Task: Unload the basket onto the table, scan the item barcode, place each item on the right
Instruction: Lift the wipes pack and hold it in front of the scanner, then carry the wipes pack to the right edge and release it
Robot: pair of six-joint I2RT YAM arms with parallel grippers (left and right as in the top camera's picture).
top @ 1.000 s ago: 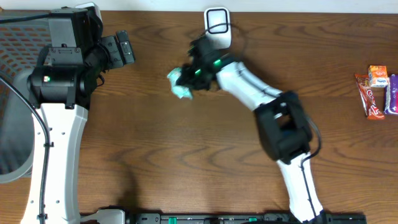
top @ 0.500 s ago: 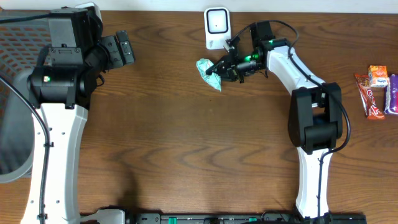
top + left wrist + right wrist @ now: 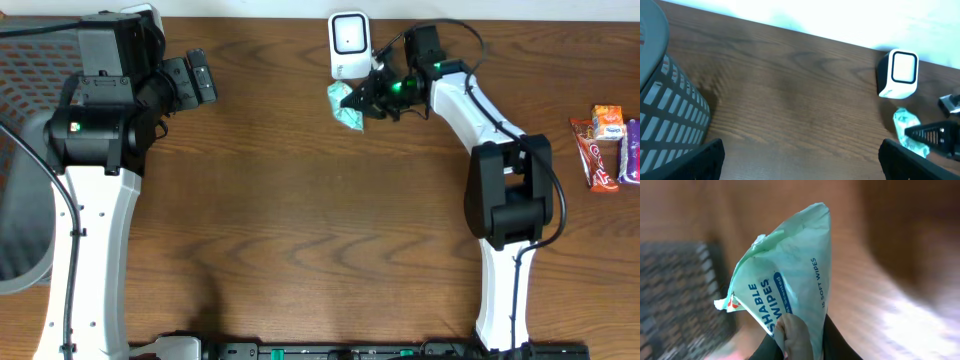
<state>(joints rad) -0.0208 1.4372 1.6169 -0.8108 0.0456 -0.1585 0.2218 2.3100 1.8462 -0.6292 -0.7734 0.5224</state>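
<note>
The right gripper (image 3: 366, 98) was closed narrowly on one end of a pale green packet of wipes (image 3: 345, 104), and the right wrist view showed its fingers pinching the bottom edge so that the printed face stood free above them. The packet hung clear of the table (image 3: 300, 230), just below and in front of the small white scanner (image 3: 349, 42) standing near the far edge, which looked like a deliberate presentation: holding the packet by an edge left most of its surface uncovered for the scanner's window. No barcode could be made out in any view, so whether the coded side faced the scanner could not be told; the side toward the wrist camera carried only the product name. The left gripper (image 3: 200, 78) stood wide apart and empty, well off to the left beside a mesh basket (image 3: 30, 60), apparently parked out of the way. A few snack packets (image 3: 605, 145) lay at the far right edge, well apart from the action. Judged from this, the scan itself was in progress, and a turn of the packet might be needed if the code faced elsewhere.
</note>
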